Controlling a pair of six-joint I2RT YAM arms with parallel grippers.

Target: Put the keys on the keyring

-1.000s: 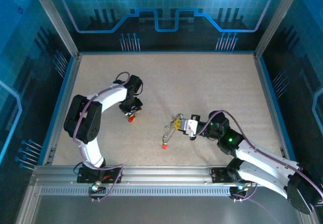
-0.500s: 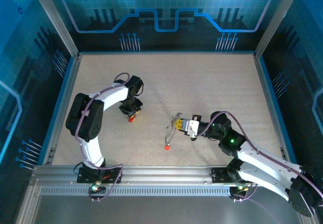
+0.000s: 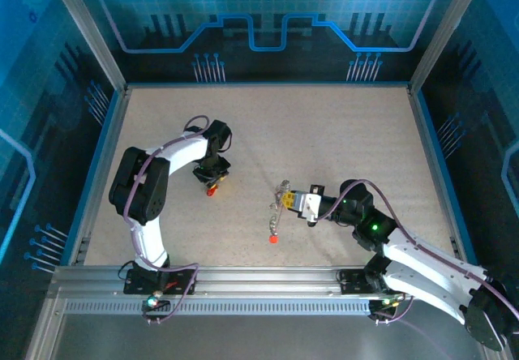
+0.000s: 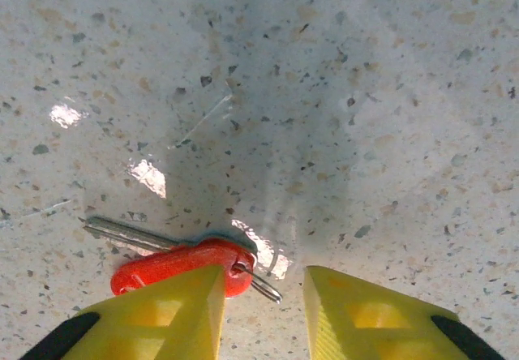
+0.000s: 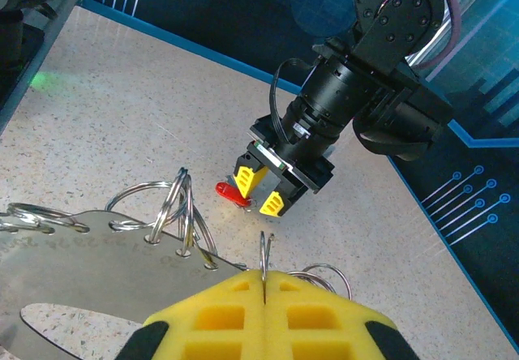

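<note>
The left arm (image 3: 174,151) and right arm (image 3: 422,255) have white shells, black joints and purple-grey cables (image 3: 193,120); the claw fingers (image 4: 162,311) are yellow wedges with black bases.

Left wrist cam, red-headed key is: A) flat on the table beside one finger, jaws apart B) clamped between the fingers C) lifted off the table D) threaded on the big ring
A: the red-headed key lies on the table beside the left gripper, whose jaws stand apart, not clamping it.
</note>
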